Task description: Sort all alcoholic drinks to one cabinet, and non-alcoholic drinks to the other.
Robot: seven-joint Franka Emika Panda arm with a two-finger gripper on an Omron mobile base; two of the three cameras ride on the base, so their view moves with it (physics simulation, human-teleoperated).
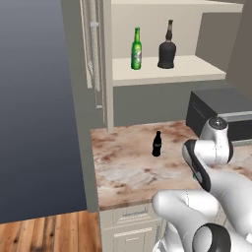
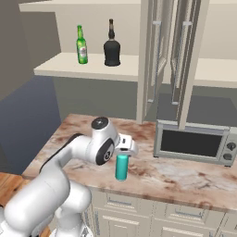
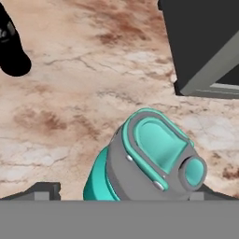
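Note:
On the open cabinet shelf [image 1: 197,71] stand the green beer bottle [image 1: 136,49] [image 2: 82,45] and the squat black bottle [image 1: 167,49] [image 2: 111,46], side by side. The small black cola bottle [image 1: 157,144] [image 3: 11,46] stands upright on the marble counter [image 1: 123,167]. The teal bottle with a grey cap [image 2: 121,167] [image 3: 154,154] stands on the counter near its front edge. My gripper [image 2: 124,150] [image 3: 121,191] hangs open just above the cap, with a fingertip on either side of the bottle's top. Nothing is held.
A microwave [image 2: 194,143] [image 1: 221,110] [image 3: 205,42] sits on the counter to the right of the teal bottle. Open cabinet doors [image 2: 157,55] [image 1: 96,49] hang above. The counter's left end drops to a wooden floor [image 1: 44,231].

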